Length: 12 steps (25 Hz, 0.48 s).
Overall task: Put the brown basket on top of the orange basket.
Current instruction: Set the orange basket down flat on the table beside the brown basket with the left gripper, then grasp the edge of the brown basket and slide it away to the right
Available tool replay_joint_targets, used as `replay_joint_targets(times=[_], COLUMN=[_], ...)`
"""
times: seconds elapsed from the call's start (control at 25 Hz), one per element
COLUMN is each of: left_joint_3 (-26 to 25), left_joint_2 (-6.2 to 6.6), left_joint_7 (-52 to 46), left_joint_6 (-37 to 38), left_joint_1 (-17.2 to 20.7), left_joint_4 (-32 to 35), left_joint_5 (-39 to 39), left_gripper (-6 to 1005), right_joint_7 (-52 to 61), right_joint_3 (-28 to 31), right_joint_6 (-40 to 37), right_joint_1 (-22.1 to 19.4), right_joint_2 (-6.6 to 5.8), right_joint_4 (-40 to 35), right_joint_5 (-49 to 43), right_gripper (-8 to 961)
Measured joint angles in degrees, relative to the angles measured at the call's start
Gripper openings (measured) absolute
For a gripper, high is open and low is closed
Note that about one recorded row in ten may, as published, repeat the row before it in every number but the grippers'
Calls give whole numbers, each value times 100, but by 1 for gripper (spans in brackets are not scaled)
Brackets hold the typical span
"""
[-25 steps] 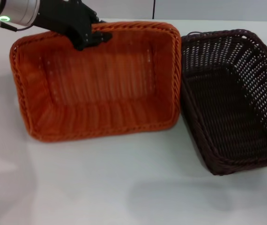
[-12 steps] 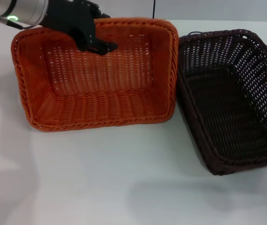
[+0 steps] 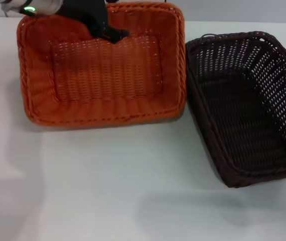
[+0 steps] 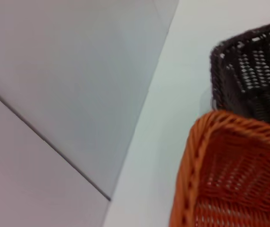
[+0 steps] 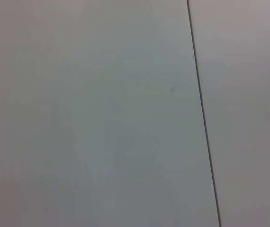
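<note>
The orange basket (image 3: 103, 75) is at the far left of the white table, open side up. My left gripper (image 3: 108, 31) reaches in over its far rim and is shut on that rim. A shadow lies under the basket's near edge. The brown basket (image 3: 243, 105) sits on the table to the right of it, close beside its right side. The left wrist view shows a corner of the orange basket (image 4: 229, 175) with the brown basket (image 4: 253, 71) behind it. My right gripper is out of view.
The white table (image 3: 108, 186) stretches bare in front of both baskets. A grey panelled wall (image 4: 54, 94) stands behind the table's far edge. The right wrist view shows only wall panels (image 5: 125, 113).
The left gripper has carried the orange basket's far rim back and slightly down. The basket has shifted away from me and its floor now faces me more squarely. The brown basket has not moved.
</note>
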Motion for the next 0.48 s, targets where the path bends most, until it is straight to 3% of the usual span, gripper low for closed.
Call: replay_joint_targets(times=[0.08,0.24,0.28,0.32,0.4,0.44,0.48], left_joint_3=[119,196,329,422,422,607,1499], left_joint_2=[-5,-5,-9,-20,-20,-32,-10], left_joint_7=[-66,-113,-206,-214,-214,-210,-188], left_joint_6=[60,131,768,1245,1245,1821,3755], left_joint_1=[152,253,578,793,793,1045,1776], left_joint_4=[481,727,1429,1699,1699,1920,2129], left_joint_5=[-15,-19,-21,-55,-55,-143,-335], left_gripper=[810,809,809,809,808,808,808], right_joint_7=[0,0,0,0,0,0,0], right_joint_3=[-1,-2,-6,-9,-18,-19,-19], right_joint_6=[-3,-13,-18,-22,-24,-23,-23], right_joint_1=[-8,-5,3,7,11,11,12], right_joint_2=[0,0,0,0,0,0,0], right_joint_4=[3,1,-8,-17,-30,-30,-26], right_joint_5=[0,1,1,1,1,1,1], right_gripper=[827,827,827,827,827,827,827])
